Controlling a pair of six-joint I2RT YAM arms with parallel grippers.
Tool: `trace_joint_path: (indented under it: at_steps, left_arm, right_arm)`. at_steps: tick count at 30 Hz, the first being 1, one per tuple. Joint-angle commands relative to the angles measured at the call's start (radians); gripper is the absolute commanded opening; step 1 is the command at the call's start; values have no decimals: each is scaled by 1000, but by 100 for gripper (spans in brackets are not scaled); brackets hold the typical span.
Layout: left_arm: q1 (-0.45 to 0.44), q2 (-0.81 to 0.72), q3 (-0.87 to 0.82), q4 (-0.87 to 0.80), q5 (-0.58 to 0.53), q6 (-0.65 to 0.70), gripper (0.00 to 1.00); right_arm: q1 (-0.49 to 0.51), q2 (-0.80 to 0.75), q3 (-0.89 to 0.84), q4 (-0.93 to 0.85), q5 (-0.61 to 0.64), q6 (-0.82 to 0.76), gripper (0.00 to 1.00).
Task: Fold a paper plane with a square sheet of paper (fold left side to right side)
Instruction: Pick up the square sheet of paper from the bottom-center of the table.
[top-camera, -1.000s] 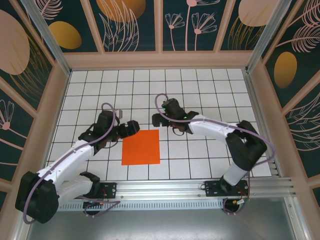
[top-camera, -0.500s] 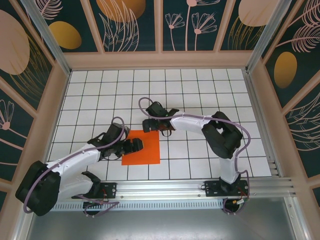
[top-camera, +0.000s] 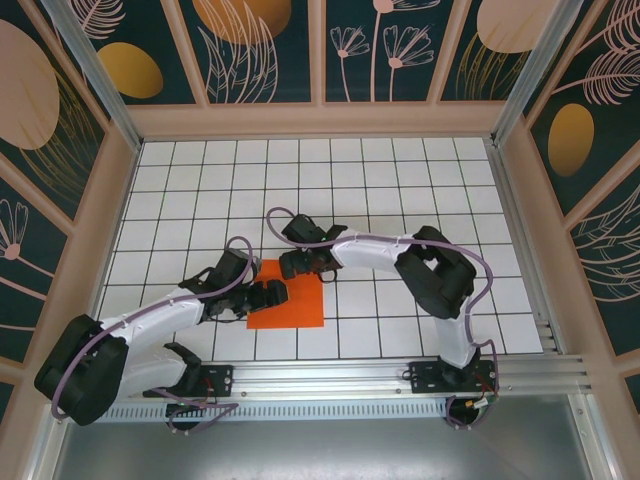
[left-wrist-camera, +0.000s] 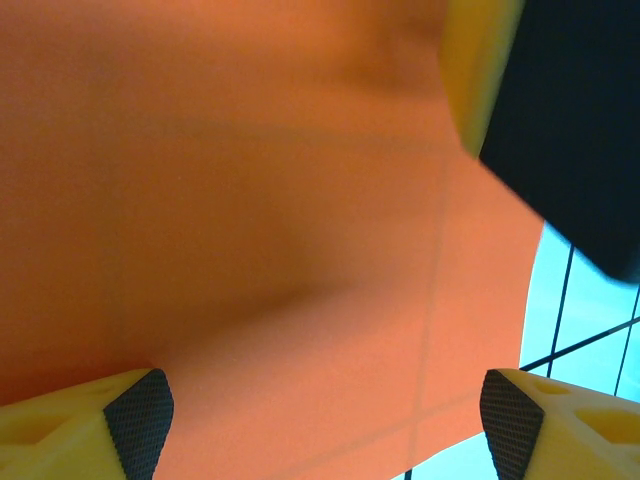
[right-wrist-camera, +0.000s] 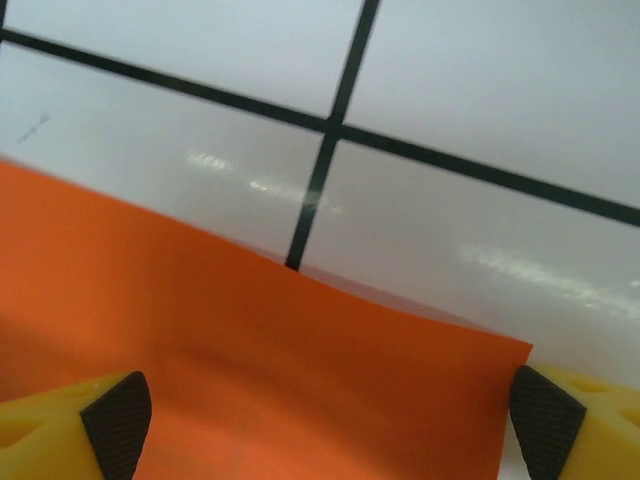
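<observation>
White grid-tiled table (top-camera: 400, 180), dark floral wall panels (top-camera: 400, 50), metal rail (top-camera: 330, 372)

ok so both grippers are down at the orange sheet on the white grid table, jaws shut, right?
Jaws are open, not shut. The left wrist view shows the left gripper spread wide over the square sheet of paper; the right wrist view shows the right gripper spread wide at its edge. Rest holds: both are down at it on the table.

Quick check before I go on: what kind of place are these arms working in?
Probably a purpose-built robot cell: a white gridded table, leaf-patterned wall panels boxing it in, and an aluminium mounting rail along its near edge.
</observation>
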Motion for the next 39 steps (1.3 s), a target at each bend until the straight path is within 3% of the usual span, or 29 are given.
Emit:
trace_joint_path:
  at_steps: [1, 8, 17, 20, 29, 39]
  left_arm:
    - [-6, 15, -32, -15, 3, -21, 83]
    - [-6, 10, -32, -7, -6, -27, 83]
    - [-6, -27, -9, 27, -39, -51, 83]
    - [-6, -55, 11, 11, -72, -46, 84]
    - [-6, -149, 145, -11, -248, 10, 90]
    - [-6, -76, 370, 85, -205, 217, 95]
  right_arm:
    - [31, 9, 4, -49, -90, 17, 92]
    - [28, -28, -15, -17, -150, 11, 75]
    - [-22, -89, -96, 70, -272, 9, 36]
    - [-50, -120, -145, 125, -328, 12, 28]
    - [-188, -276, -316, 266, -470, -70, 24]
    - [-465, -593, -411, 289, -702, -285, 24]
